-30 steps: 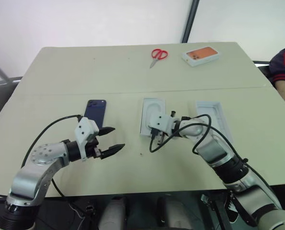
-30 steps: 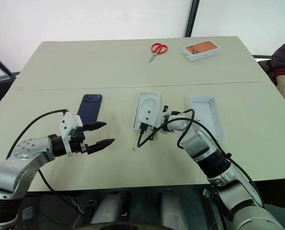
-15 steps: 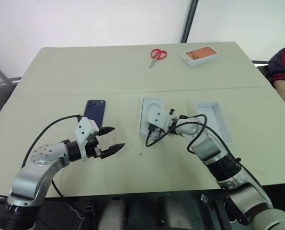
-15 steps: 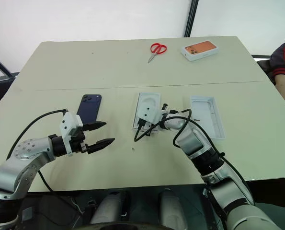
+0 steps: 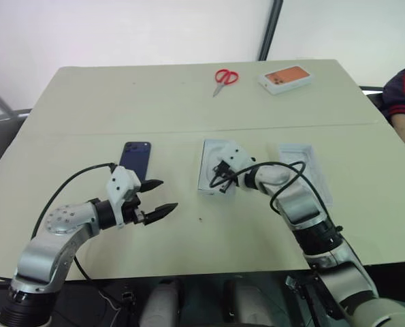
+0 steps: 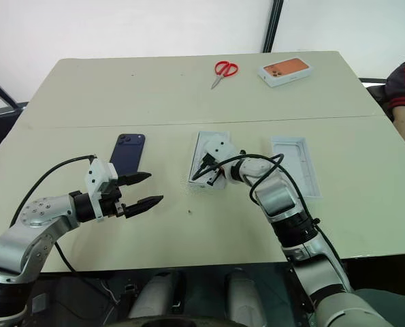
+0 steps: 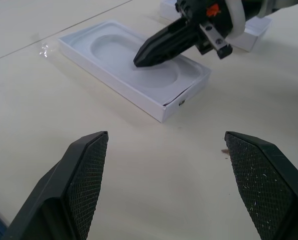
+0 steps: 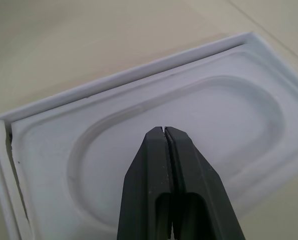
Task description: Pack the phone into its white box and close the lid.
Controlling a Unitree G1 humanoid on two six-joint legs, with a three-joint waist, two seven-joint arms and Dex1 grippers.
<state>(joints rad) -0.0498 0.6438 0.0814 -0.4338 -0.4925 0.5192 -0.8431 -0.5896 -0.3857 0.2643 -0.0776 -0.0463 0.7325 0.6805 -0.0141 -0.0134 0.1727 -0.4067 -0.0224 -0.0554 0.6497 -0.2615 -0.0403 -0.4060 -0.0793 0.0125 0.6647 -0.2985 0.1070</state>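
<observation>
The right gripper (image 8: 165, 131), fingers pressed together, perhaps touches the insert (image 7: 138, 75); pushing could skid the white box (image 7: 181, 97) beneath.

The left gripper (image 7: 164, 185) gapes wide.

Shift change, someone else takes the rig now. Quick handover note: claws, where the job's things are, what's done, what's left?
Left claw: open, empty, hovering near the phone.
Right claw: shut, holding nothing, tips over the oblong recess of the flat white insert sitting in the white box.
Phone: flat on the table, left of the box.
Lid: lying open side up, right of the box.
Done: nothing packed.
Left: probably clear the insert, put the phone in, close the lid.
</observation>
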